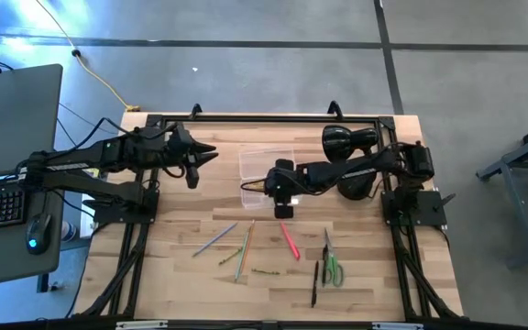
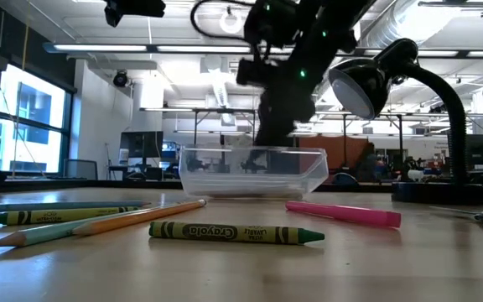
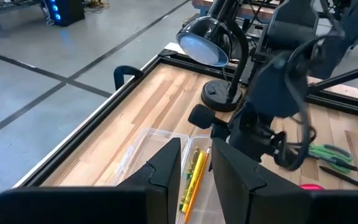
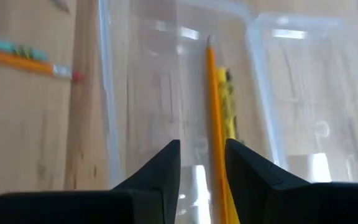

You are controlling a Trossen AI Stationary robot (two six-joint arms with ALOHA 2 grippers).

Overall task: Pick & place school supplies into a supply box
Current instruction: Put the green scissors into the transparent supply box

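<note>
**Right arm over the clear box, pencil lying inside**

A pale wooden table in an open workshop with a grey floor carries everything. The right gripper hangs directly above the near end of the small clear plastic supply box. Its fingers are parted with nothing between them, and straight beneath them a thin yellow pencil lies along the box floor beside a yellow crayon, so this looks like a drop just made.

The left gripper waits to the left of the box, fingers apart and empty.

Toward the front of the table from the right gripper lie the loose supplies: a pink marker, a green crayon, green-handled scissors and more pencils. The black desk lamp stands close behind the right arm, crowding its retreat.
</note>
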